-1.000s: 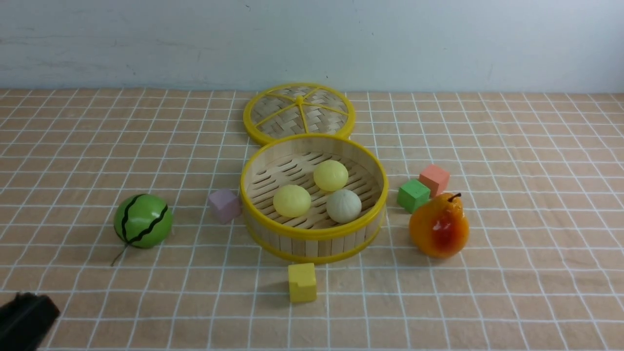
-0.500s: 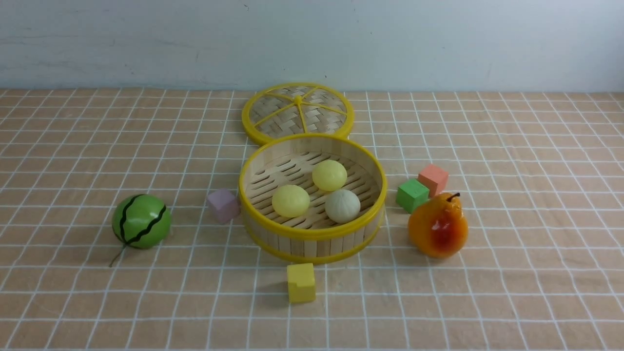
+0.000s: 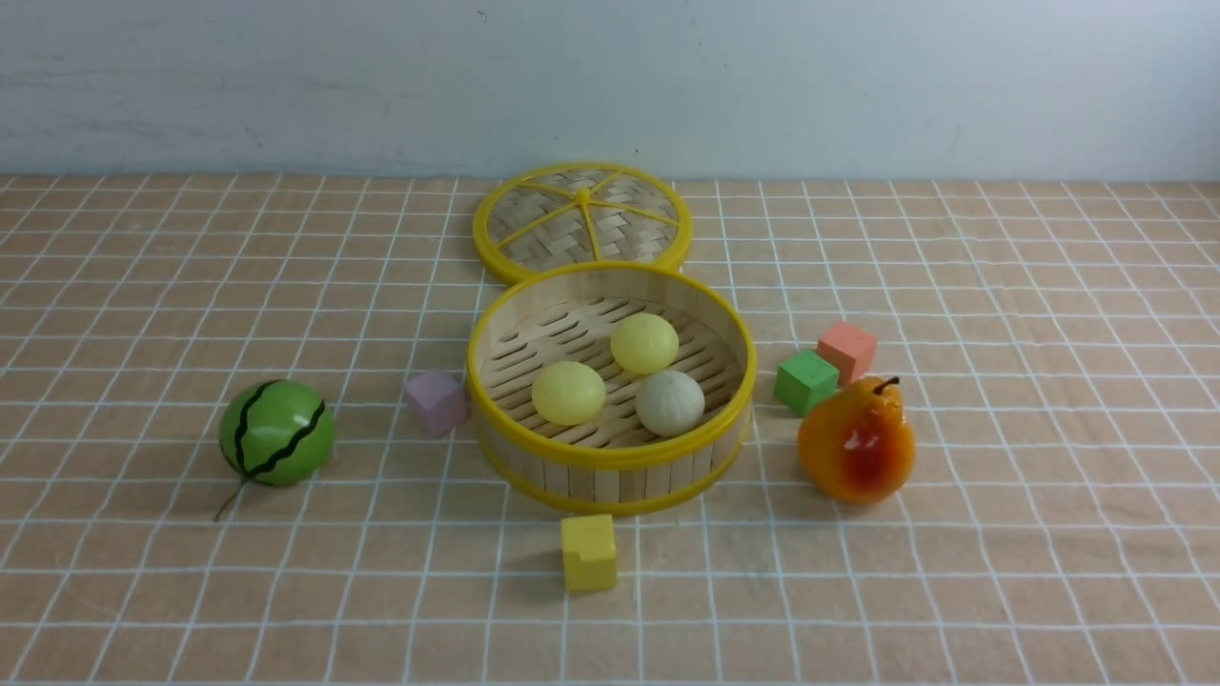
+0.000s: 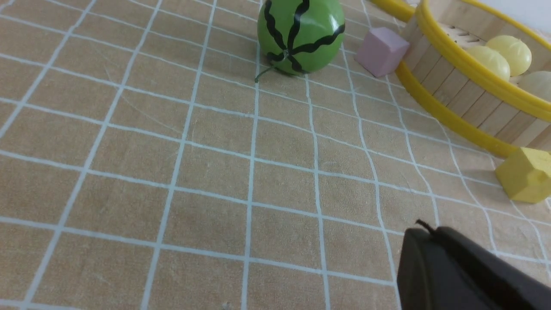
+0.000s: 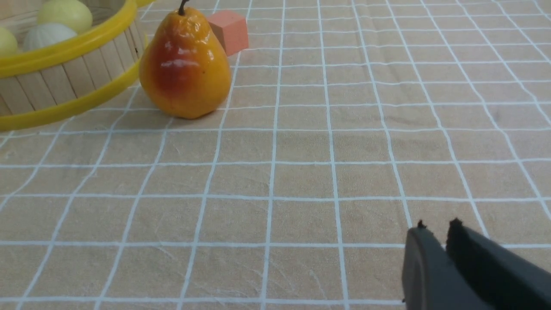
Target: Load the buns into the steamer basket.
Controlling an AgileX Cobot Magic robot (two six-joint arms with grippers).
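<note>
Tools came nearest: the left tool [image 4: 430, 234] and the right tool [image 5: 434, 230] each hovered over bare counter [image 3: 191, 591] with the left's tips pressed together and the right's slightly apart, empty. Beyond one yellow cube [image 3: 589, 552], the round steamer basket [image 3: 610, 455] sat upright, opening upward, holding three domed buns [image 3: 619, 382]: two pale yellow, one off-white.
</note>
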